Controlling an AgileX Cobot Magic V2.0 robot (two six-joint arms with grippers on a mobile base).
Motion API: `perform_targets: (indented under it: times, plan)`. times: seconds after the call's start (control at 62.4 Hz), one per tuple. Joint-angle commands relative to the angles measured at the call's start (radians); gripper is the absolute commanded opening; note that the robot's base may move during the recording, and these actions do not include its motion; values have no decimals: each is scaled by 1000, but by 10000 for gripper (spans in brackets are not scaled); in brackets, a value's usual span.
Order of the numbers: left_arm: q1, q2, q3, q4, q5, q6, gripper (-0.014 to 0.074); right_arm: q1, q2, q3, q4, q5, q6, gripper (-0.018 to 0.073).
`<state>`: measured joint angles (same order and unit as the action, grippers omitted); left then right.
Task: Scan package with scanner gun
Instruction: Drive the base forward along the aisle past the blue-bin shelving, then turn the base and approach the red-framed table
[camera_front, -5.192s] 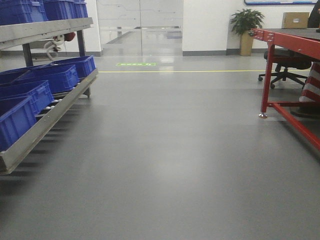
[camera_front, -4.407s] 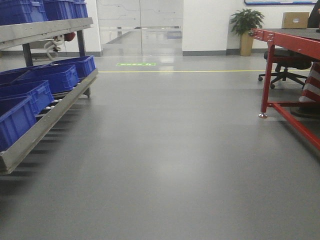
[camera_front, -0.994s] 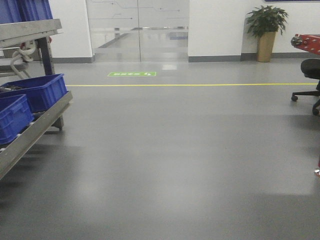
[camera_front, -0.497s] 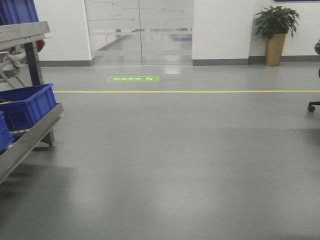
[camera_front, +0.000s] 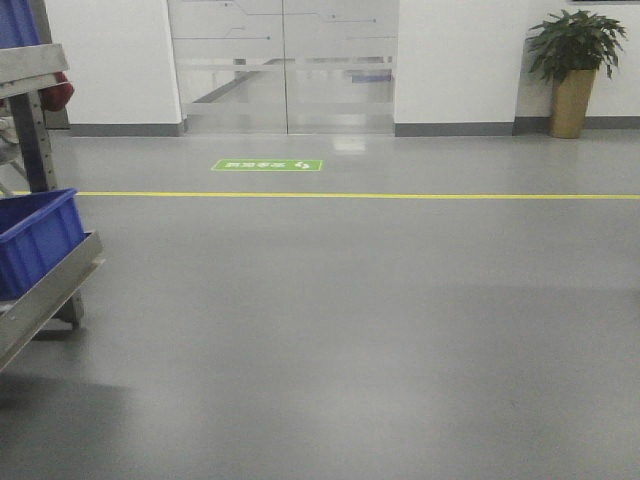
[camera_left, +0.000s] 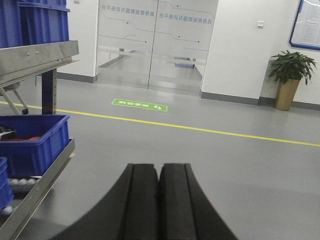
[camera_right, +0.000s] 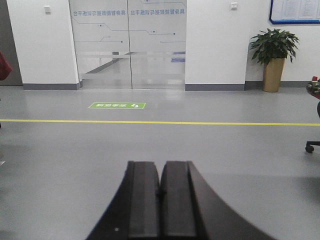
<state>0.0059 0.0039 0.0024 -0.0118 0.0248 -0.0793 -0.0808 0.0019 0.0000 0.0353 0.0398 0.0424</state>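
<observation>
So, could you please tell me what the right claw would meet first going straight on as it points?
Nothing close: ahead of the right claw lies only grey floor crossed by a yellow line. The frosted glass doors far off seem first in line, though depth is unclear.

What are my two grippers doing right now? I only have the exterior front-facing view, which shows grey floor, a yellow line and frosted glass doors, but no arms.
Observer: In the left wrist view the left gripper is shut, with its black fingers pressed together and nothing between them.
Operator: And the right one?
Observer: The right gripper is shut and empty too. It points toward the frosted glass doors.
Operator: Is there anything off to my right that I can't see?
Observer: The right wrist view shows a black chair castor at its right edge, on the near side of the yellow floor line.
</observation>
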Motion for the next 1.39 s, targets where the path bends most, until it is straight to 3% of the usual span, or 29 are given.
perform_targets:
  times: [0.0,1.378]
  plan:
    - [0,-4,-2,-6,-14,-2,-111,-6,-2,0,4,-18,-7,-169]
    - [0,-4,-2,-6,-14,-2,-111,-6,-2,0,4,-18,-7,-169]
